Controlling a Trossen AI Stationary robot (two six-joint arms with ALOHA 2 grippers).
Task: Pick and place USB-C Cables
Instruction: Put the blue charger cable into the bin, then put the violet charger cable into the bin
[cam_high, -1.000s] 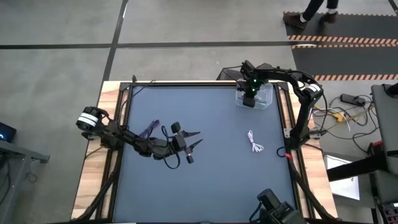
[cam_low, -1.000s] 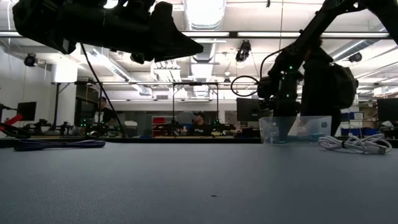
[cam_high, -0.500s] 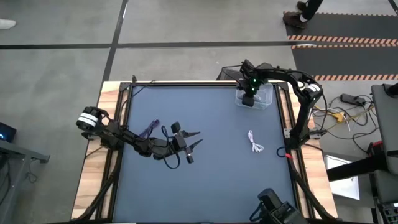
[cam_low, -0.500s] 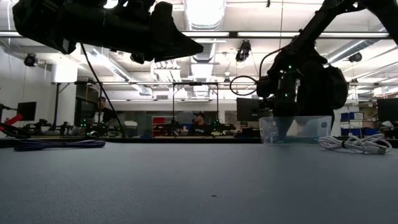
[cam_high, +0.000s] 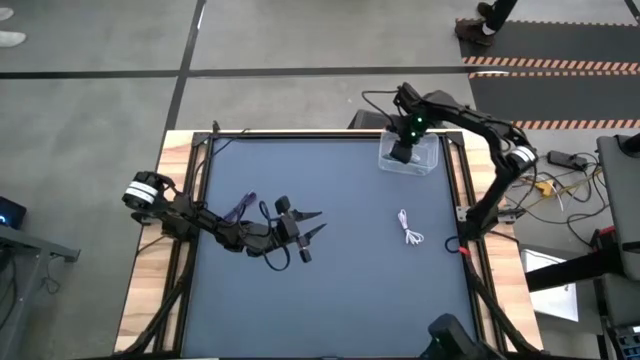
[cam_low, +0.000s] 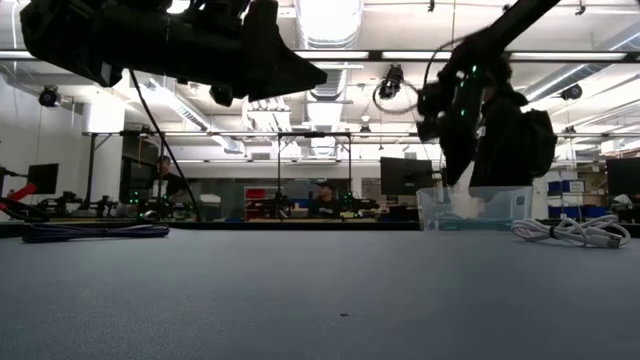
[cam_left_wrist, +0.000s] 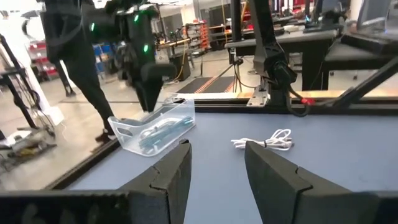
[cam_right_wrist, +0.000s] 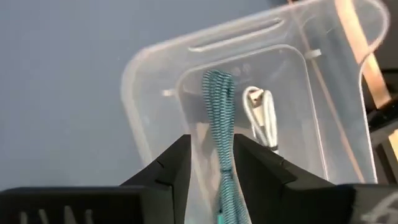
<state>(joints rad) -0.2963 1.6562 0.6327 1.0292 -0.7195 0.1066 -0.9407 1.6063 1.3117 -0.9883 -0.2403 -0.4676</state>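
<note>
My right hand (cam_high: 401, 153) over the clear bin (cam_high: 428, 160), fingers apart – teal cable (cam_right_wrist: 219, 124) and one white cable (cam_right_wrist: 261, 118) lie inside | left: white cable (cam_high: 409, 229) and purple cable (cam_high: 240, 208) on the bench (cam_high: 340, 280) | left hand (cam_high: 312, 224) – fingers apart, empty, mid-bench.

The plastic bin (cam_high: 412, 156) sits at the counter's (cam_high: 330, 290) far right corner, holding two cables. One cable (cam_high: 410, 229) lies nearer than the bin; another cable (cam_high: 240, 208) lies far to its left.
</note>
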